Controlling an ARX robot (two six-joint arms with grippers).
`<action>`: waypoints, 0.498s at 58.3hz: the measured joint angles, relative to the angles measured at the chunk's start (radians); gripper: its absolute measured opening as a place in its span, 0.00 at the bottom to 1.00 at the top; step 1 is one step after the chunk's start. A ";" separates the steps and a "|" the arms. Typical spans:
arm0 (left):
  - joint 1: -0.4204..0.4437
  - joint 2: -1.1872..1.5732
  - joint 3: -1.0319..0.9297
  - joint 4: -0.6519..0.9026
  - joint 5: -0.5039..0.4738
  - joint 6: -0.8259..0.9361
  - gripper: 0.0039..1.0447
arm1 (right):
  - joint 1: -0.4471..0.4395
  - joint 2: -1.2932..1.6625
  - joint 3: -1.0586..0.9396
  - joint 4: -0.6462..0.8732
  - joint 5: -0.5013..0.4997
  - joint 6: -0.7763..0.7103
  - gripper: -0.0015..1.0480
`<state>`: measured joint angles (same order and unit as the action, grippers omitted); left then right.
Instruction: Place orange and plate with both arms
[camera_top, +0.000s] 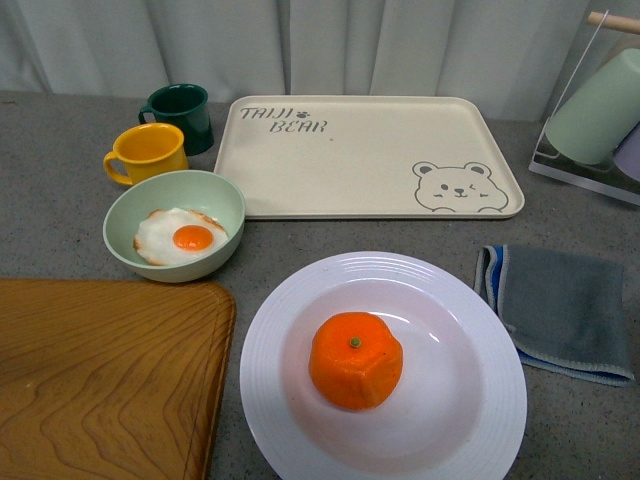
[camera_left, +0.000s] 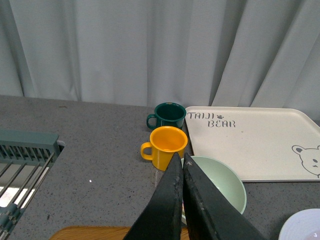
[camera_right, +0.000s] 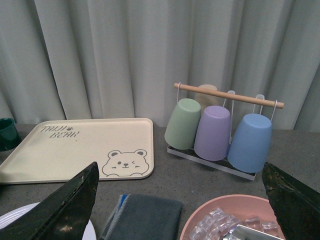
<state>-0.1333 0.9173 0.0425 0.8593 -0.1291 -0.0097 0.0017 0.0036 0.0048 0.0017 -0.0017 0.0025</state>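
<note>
A bright orange mandarin with a small green stem dot (camera_top: 355, 360) sits upright in the well of a large glossy white round plate with a ridged rim (camera_top: 478, 330), a little left of its middle; the plate's near edge is cut off by the bottom of the front view. Neither arm shows in that view. To the plate's left lies a brown wooden board (camera_top: 100, 370), cropped at the left and bottom. Behind the board stands a pale green bowl (camera_top: 226, 196) holding a fried egg (camera_top: 180, 238), and behind that a yellow mug (camera_top: 148, 152) and a dark green mug (camera_top: 180, 115) stand close together. A cream rectangular bear tray (camera_top: 350, 160) lies beyond the plate, and a folded grey cloth (camera_top: 565, 310) lies to the plate's right. In the left wrist view, the left gripper (camera_left: 181, 157) has its dark fingers pressed together with nothing between them; they hide part of the bowl, and only a sliver of the plate shows in a corner. In the right wrist view, the right gripper (camera_right: 180, 165) has its fingers spread wide and holds nothing. One finger covers most of the plate's edge, and a pink bowl of clear cubes (camera_right: 200, 220) is cut off by the frame.
</note>
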 joint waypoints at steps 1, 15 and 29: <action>0.002 -0.009 -0.002 -0.007 0.002 0.000 0.03 | 0.000 0.000 0.000 0.000 0.000 0.000 0.91; 0.106 -0.216 -0.024 -0.182 0.119 0.002 0.03 | 0.000 0.000 0.000 0.000 0.000 0.000 0.91; 0.130 -0.388 -0.024 -0.337 0.127 0.002 0.03 | 0.000 0.000 0.000 0.000 0.000 0.000 0.91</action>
<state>-0.0029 0.5293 0.0181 0.5220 -0.0021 -0.0078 0.0017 0.0036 0.0048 0.0017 -0.0017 0.0029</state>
